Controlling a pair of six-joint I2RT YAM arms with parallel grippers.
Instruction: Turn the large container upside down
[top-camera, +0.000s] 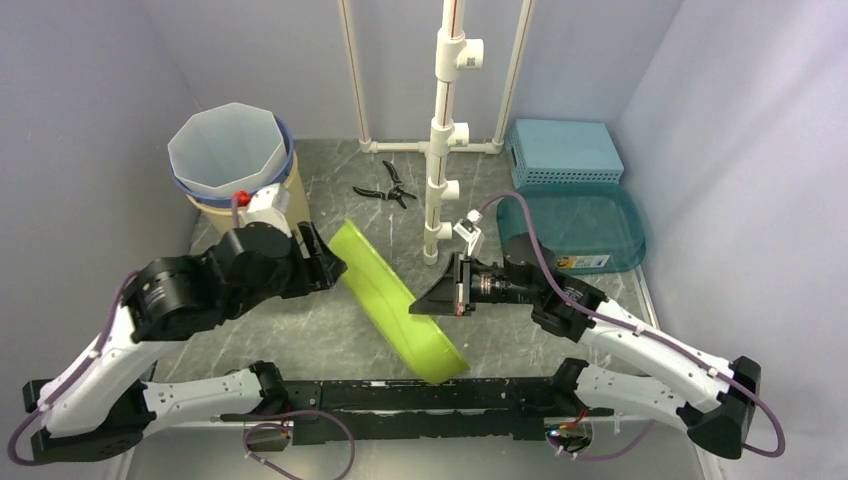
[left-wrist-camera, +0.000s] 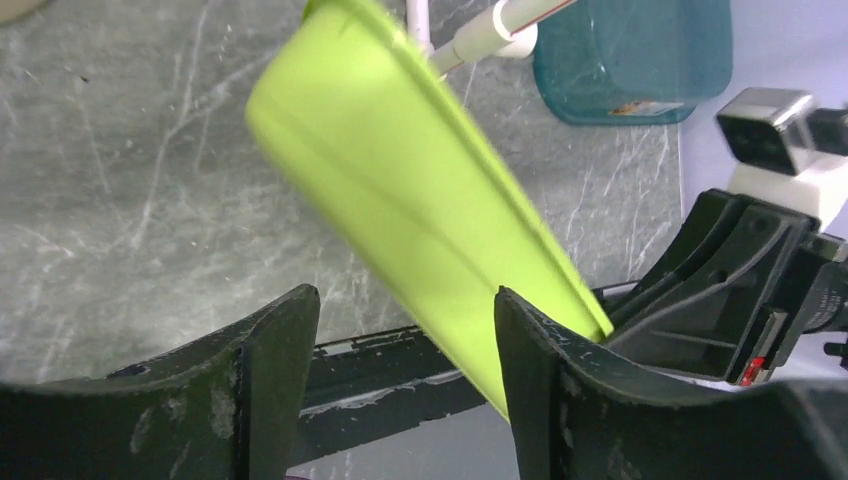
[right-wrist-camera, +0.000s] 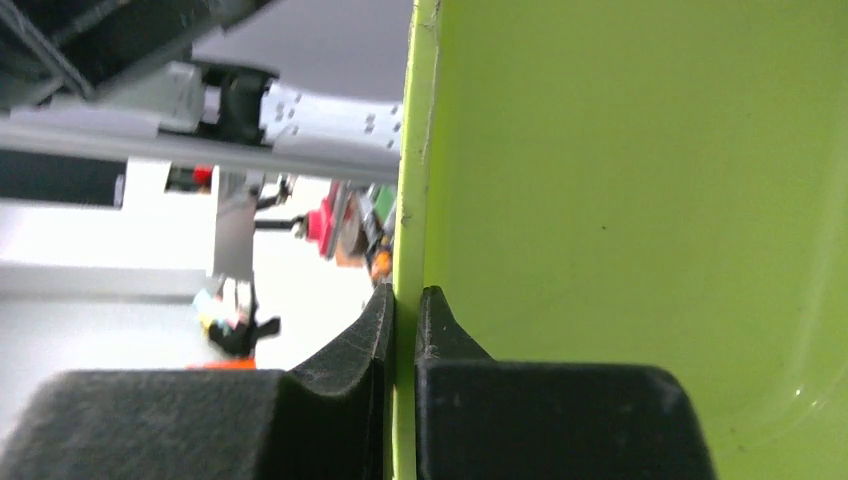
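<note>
Now the right arm reaches in low from the near right, its forearm roughly level and its wrist turned towards the middle of the table (top-camera: 300, 340). The right gripper (top-camera: 440, 295) is clamped on the large container (top-camera: 400, 310). In the right wrist view its two black fingers pinch the thin green wall at the rim, one on each side, with the smooth inner face spreading out to the right.

The left arm bends up from the near left. Its dark wrist is angled down and aimed right, at the far-left end of the container. The left gripper (top-camera: 325, 262) has its jaws spread wide. In its wrist view the container shows past and between the two fingers; the left finger is clear of it, and I cannot tell whether the right one touches.

The container is tipped up on its edge near the centre of the table, neither upright nor inverted. Its long axis runs diagonally, from far left down to near right, where its lower end reaches the black rail at the table's front edge. Whether that end rests there is unclear. Its hollow faces the right arm and its underside the left.

Behind stand a lined bucket (top-camera: 230, 150), pliers (top-camera: 385, 185), a white pipe stand (top-camera: 445, 130), a blue basket (top-camera: 563, 150) and a teal tray (top-camera: 600, 225).
</note>
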